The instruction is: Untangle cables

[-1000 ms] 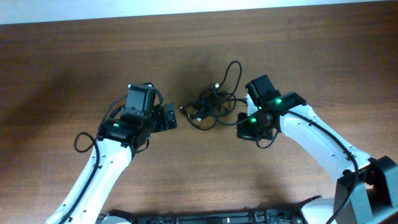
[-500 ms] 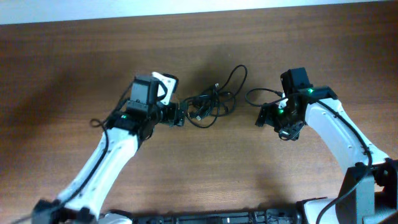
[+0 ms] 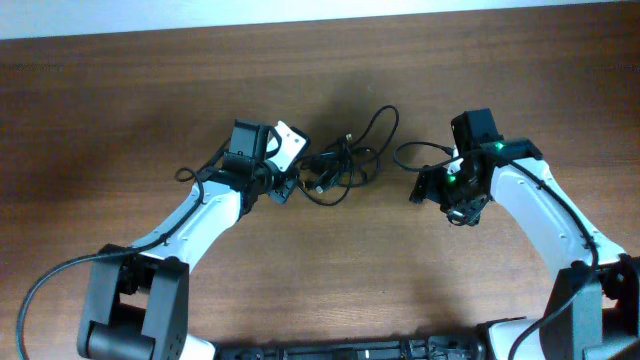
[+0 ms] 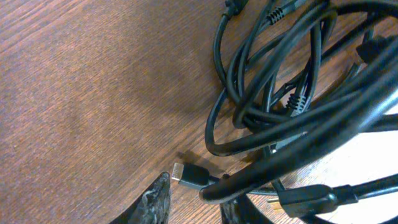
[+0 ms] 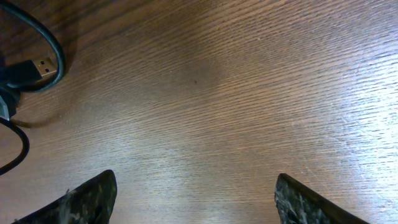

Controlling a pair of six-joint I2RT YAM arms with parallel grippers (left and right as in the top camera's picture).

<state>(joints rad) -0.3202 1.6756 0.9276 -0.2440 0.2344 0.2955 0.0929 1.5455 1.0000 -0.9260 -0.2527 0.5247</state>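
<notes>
Closing left claw (image 4: 194, 204), now reaching tangled cables (image 4: 280, 93)

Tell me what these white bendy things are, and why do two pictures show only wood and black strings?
Those are robot arms, a left arm and a right arm, at a wooden table. One picture looks down from above. The other two come from little cameras on the wrists, so everything looks close. The black strings are the cables, knotted in a heap between the arms. Each arm ends in a two-fingered tool. The left tool has its fingers close on either side of a cord near a small plug; I cannot tell if it is pinching. The right tool is wide open over bare wood and holds nothing.
</notes>
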